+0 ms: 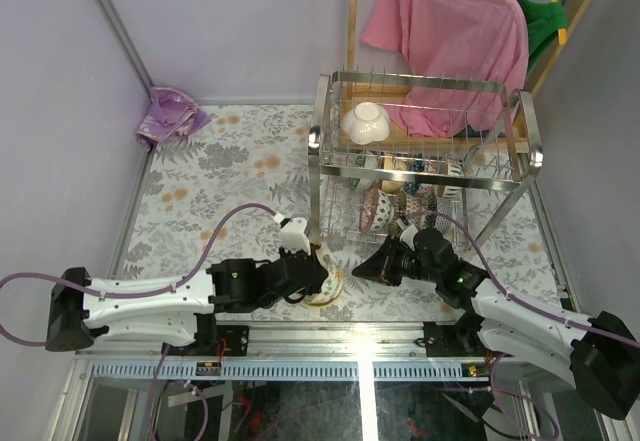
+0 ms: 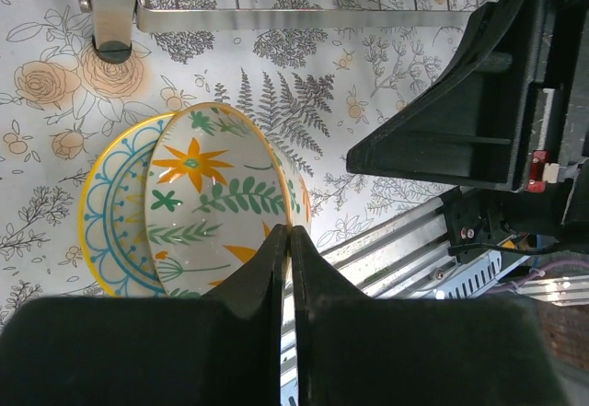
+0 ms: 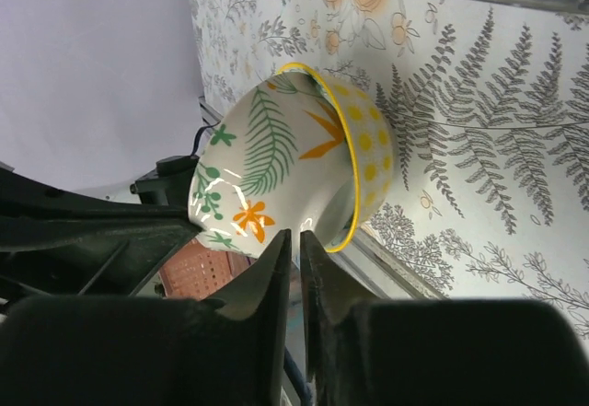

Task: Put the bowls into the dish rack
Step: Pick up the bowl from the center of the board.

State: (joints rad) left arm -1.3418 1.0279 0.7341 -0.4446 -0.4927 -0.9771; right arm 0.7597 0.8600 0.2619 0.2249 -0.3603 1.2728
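Note:
A floral bowl [image 1: 328,286] with a yellow rim hangs tilted just above the near table edge, between both arms. My left gripper [image 1: 318,273] is shut on its rim; in the left wrist view the bowl [image 2: 221,203] shows orange flowers and green ferns, with the rim pinched at the left gripper [image 2: 289,231]. My right gripper [image 1: 362,272] points at it from the right. In the right wrist view the right gripper [image 3: 294,236] has its jaws drawn to a thin slit, short of the bowl [image 3: 276,157]. The dish rack [image 1: 425,86] stands behind.
The rack holds a white bowl [image 1: 364,122] on its upper tier and patterned bowls [image 1: 377,206] below. Behind the rack hangs a pink T-shirt [image 1: 450,31]. A purple cloth [image 1: 170,116] lies in the back left corner. The rack's front left post [image 2: 112,10] stands close to the bowl.

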